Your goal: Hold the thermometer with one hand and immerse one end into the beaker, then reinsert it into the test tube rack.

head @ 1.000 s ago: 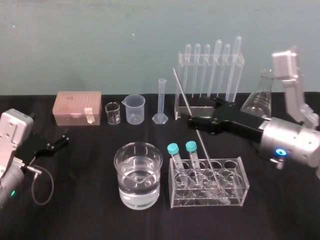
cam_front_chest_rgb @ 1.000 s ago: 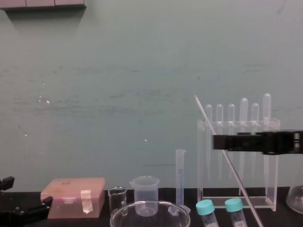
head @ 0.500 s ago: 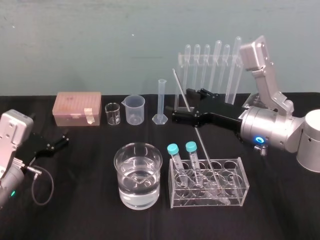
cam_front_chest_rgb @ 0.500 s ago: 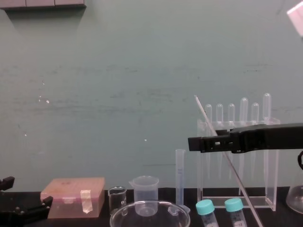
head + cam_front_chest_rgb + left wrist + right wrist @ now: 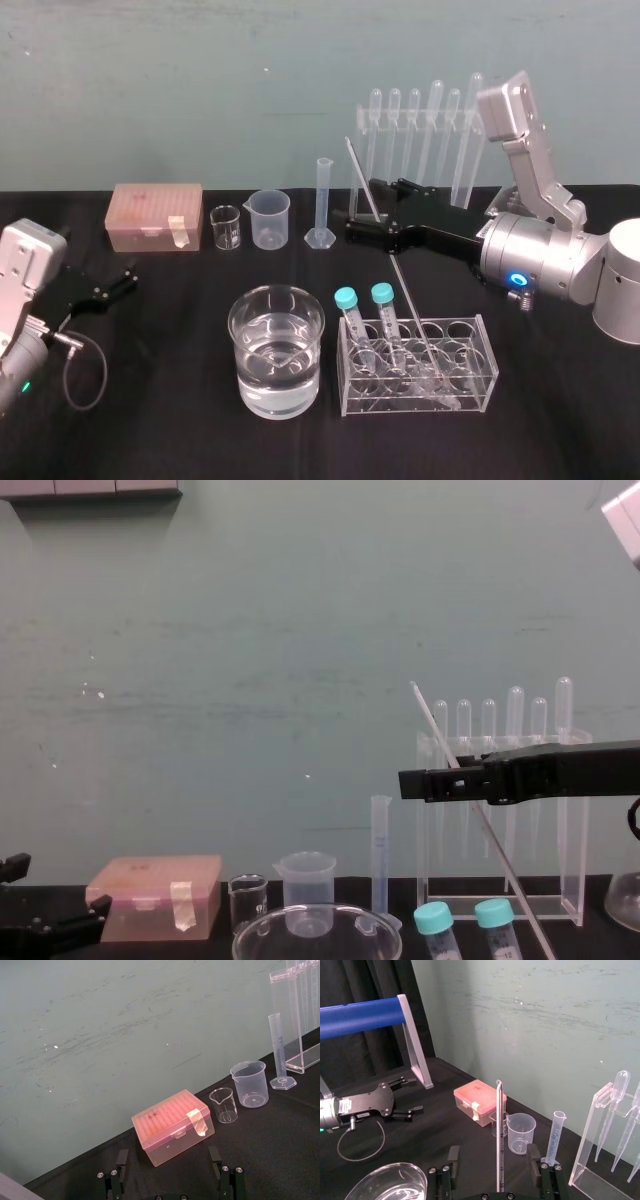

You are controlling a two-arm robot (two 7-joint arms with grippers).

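Grasping of the thermometer is judged to be the step in hand. The long, thin, whitish glass thermometer (image 5: 402, 288) is seen with its lower end set in the low clear plastic test tube rack (image 5: 487, 360), which stands near the front of the black table (image 5: 180, 400) and also holds two teal-capped tubes (image 5: 345, 300). From the rack the rod leans up and back toward the robot's left. Its upper end is raised well above the rack, in front of the tall clear acrylic frame hung with pipettes (image 5: 585, 1140).

The black two-fingered right claw (image 5: 363, 207) is held out level from the robot's right, at the upper part of the rod. Its fingers are spread wide. In the right wrist view the thermometer (image 5: 498, 1135) is seen standing between them, roughly centred and apart from both, so nothing is gripped. In the chest view the level claw (image 5: 410, 783) is crossed by the slanting rod (image 5: 436, 730).

The coming move is judged to turn on this relation: the rod lies inside the gap, with its long axis steep but not plumb, running across the fingers. Closing alone should be enough to take hold. A lift would then have to follow the slant for the rod to come free of the rack. The wide clear glass beaker (image 5: 243, 345), partly filled with water, stands just beside the rack on the robot's left. The right arm is much the nearer. The left claw (image 5: 122, 280) is parked with its fingers apart at the table's left side, well apart from the rack.
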